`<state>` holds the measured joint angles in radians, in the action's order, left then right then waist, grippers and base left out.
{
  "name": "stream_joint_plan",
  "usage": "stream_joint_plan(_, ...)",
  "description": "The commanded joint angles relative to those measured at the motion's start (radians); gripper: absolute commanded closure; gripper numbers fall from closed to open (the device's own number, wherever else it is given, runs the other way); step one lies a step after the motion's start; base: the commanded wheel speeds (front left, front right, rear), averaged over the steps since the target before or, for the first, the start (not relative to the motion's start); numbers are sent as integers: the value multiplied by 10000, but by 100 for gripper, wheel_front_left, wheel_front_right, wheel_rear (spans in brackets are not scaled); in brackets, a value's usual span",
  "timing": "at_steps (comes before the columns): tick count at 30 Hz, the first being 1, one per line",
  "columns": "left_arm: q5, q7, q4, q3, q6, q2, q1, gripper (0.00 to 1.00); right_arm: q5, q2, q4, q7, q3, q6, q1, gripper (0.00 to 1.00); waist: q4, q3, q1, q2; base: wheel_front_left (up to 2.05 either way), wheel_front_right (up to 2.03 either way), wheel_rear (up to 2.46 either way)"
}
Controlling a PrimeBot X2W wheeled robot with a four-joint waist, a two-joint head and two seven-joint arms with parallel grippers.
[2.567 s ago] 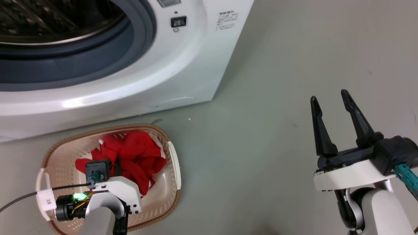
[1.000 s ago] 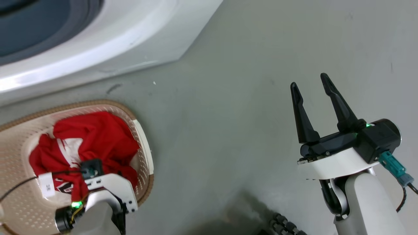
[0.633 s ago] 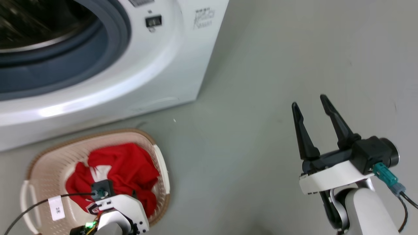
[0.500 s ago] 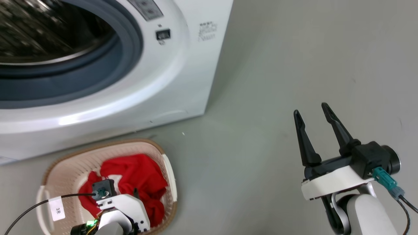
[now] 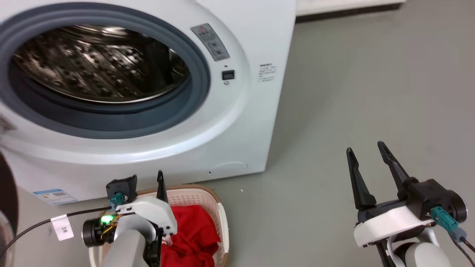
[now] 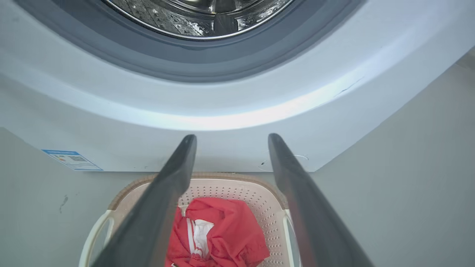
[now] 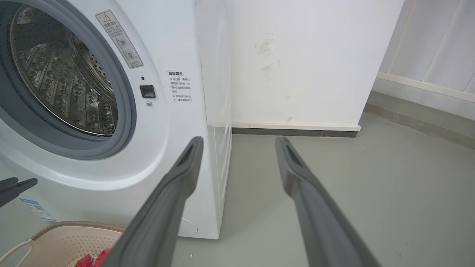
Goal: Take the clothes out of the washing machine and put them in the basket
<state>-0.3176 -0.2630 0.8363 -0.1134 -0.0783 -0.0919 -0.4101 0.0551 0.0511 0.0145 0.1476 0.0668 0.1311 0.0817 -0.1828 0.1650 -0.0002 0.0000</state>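
The large white front-loading washing machine (image 5: pixel 241 122) stands with its round grey-rimmed porthole (image 5: pixel 198 92) uncovered and its perforated steel drum (image 5: pixel 100 66) in plain sight. At 6 o'clock from the porthole, a small cream-white perforated plastic basket (image 5: pixel 193 196) with a brown rim sits on the grey floor (image 5: pixel 352 92), close to the washer's foot. The bright red fabric clothes (image 5: pixel 193 237), one white patch showing, lie crumpled inside it. The left gripper (image 6: pixel 231 136) hovers above the basket, its two dark fingers spread wide with nothing between them. The right gripper (image 5: pixel 364 146) hangs at 4 o'clock from the washer, well apart from the basket, its fingers likewise parted and gripping nothing.
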Motion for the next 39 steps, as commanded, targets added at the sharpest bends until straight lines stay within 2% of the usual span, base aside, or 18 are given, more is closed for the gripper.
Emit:
stream_joint_plan(1, 185, -23, -478, 62, -12, 36, 256, 0, -84, -11, -80, -70, -47, -7, -201, 0, 350, -417, 2, 0, 0, 0, 0)
stream_joint_plan(9, 1063, -24, -3130, 183, -143, -32, 888, 0, -191, -12, -415, -333, -258, -7, -603, 0, 728, -909, 2, 0, 0, 0, 0)
stream_joint_plan(20, 1930, -25, -5728, 120, -453, -416, 2320, 0, -492, -12, -707, -620, -523, -7, -1173, 0, 1070, -1602, 2, 0, 0, 0, 0)
stream_joint_plan(29, 2103, 476, -7027, 80, -719, -815, 3802, 0, -542, -13, -918, -743, -538, -7, -1595, 0, 1200, -1993, 2, 0, 0, 0, 0)
stream_joint_plan(39, 1818, 782, -7659, 18, -709, -775, 4514, 0, -567, -13, -1017, -837, -514, -7, -1779, 0, 1343, -2160, 2, 0, 0, 0, 0)
